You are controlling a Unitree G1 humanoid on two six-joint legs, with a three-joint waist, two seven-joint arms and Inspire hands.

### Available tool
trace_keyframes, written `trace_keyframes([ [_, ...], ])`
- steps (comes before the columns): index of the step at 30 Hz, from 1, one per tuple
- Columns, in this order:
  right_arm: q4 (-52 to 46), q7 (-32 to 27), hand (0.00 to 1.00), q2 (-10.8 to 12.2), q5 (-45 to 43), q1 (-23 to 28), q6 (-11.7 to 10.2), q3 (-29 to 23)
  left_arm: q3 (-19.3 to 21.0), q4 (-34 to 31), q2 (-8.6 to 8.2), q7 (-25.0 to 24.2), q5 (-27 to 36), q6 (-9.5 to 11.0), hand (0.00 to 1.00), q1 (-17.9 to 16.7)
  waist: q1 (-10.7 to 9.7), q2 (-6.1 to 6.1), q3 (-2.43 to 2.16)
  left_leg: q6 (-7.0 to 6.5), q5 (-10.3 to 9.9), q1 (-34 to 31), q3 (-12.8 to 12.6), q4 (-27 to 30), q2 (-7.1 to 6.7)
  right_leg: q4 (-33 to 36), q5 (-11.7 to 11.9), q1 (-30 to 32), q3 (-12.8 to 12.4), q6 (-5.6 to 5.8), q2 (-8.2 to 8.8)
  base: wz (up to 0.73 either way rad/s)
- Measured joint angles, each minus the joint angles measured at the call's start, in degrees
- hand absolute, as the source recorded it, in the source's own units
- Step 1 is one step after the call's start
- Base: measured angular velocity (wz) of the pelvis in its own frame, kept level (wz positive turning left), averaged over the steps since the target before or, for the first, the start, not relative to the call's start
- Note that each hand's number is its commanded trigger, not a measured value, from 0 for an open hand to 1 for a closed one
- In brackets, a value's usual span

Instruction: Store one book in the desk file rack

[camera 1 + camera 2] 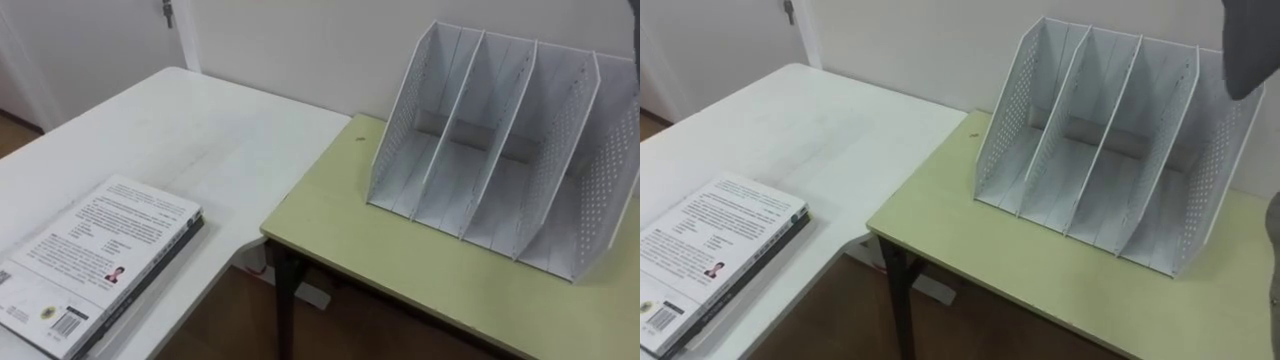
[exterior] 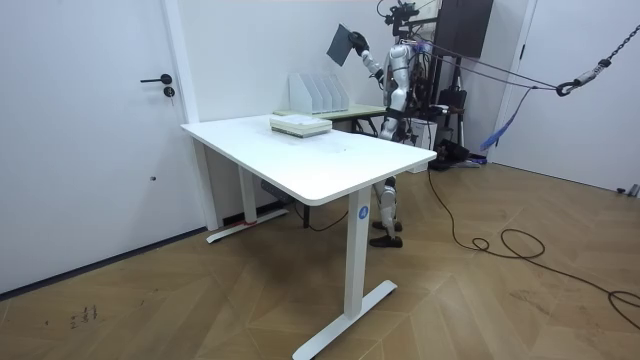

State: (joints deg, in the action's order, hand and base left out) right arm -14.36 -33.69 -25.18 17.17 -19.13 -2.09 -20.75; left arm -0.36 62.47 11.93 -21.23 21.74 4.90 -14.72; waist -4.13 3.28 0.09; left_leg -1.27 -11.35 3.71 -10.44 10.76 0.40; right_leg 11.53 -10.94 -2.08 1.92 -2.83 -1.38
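While the book (image 2: 346, 45) is carried high by the right hand (image 2: 364, 52), above and to the right of the file rack (image 1: 1110, 170), no part of it is yet inside a compartment; its dark corner is seen at the upper right edge of the eye views; whether the hand is clamped round it cannot be told from the room view. The rack stands empty on the green desk (image 1: 1040, 290) with its open compartments facing the robot; no fastening to the desk is seen. The likeliest fault is judged to be a strike on the top edge of a divider, caused by the book being lowered tilted or off-line; a light rack could then be pushed toward the wall or tipped. A divider could also be straddled if the cover is not aligned with the slot; a slip is possible if the hold is shallow. The stack of books (image 1: 715, 250) on the white table (image 1: 800, 120) lies well apart and is not judged to be at risk.
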Motion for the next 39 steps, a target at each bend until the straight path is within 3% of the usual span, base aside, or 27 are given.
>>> trace_keyframes([
  [17, 3.01, -3.10, 1.00, 0.00, -2.17, -0.01, 0.00, -1.25, 0.38, 0.02, -0.02, 0.67, -2.32, 0.39, 0.00, 0.54, -0.18, -0.41, -0.24, 0.00, 0.00, -0.01, -0.17, -0.16, -0.05, -0.36, 0.02, 0.01, -0.09, -0.02, -0.02, 0.00],
  [31, 3.34, -1.67, 1.00, -0.21, -4.58, -0.02, 0.40, -1.21, 0.47, 0.09, -0.02, 1.62, -2.84, -0.03, 0.00, 0.65, -0.12, 0.13, 0.09, -0.01, 0.01, -0.06, 0.27, -0.75, -0.15, -0.75, 0.04, 0.01, -0.04, 0.02, -0.04, 0.00],
  [39, 3.76, 0.56, 1.00, -0.24, -4.30, -0.21, 1.51, -0.35, 1.36, 0.24, 0.02, 1.55, -2.81, -0.82, 0.00, 1.39, 1.83, 0.82, 0.13, 0.00, 0.01, 0.01, 0.34, -1.00, -0.12, -0.61, 0.07, 0.03, 0.01, -0.02, -0.05, 0.00],
])
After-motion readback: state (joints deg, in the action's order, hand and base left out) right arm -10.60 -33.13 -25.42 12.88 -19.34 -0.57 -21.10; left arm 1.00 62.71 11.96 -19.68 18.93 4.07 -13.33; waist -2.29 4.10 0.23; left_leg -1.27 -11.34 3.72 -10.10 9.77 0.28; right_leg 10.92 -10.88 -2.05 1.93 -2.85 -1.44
